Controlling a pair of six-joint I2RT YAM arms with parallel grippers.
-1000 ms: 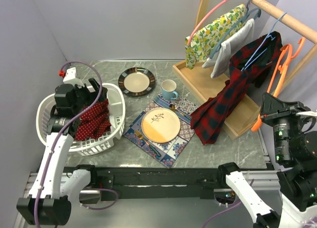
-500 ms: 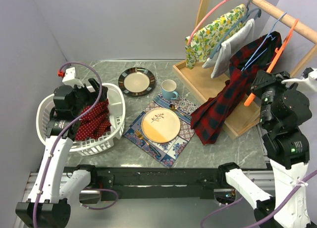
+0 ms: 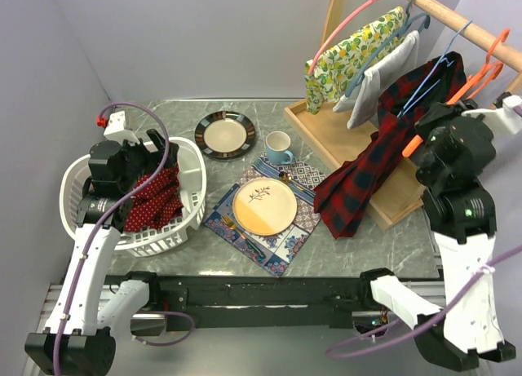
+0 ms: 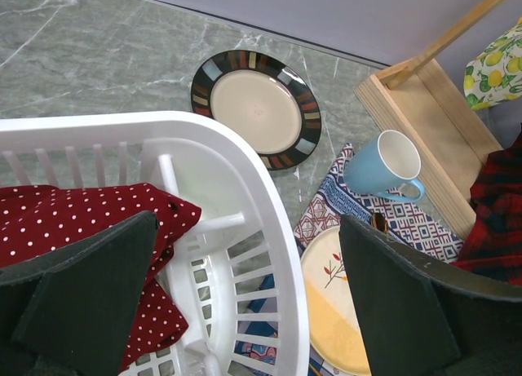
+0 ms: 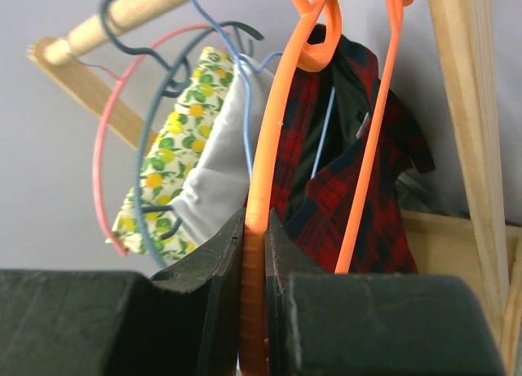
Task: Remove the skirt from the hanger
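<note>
Grey-green marbled table (image 3: 163,115), viewed from above, carrying a wooden garment rack (image 3: 457,21) at its far right and a white laundry basket (image 3: 194,160) at the left. The red polka-dot skirt (image 4: 73,217) lay crumpled inside the basket, already off its hanger; the basket evidently served as the collecting place. The left fingers (image 4: 90,286) stood wide apart above the basket rim and held nothing, as suits a garment needing no further hold. The bare orange hanger (image 5: 261,188) was held up beside the rack's rail, next to a red plaid shirt (image 3: 367,172). The right fingers (image 5: 216,254) were pinched narrowly on one of its limbs, apparently to hang it on the rail. Whether its hook rested on the rail could not be told.
</note>
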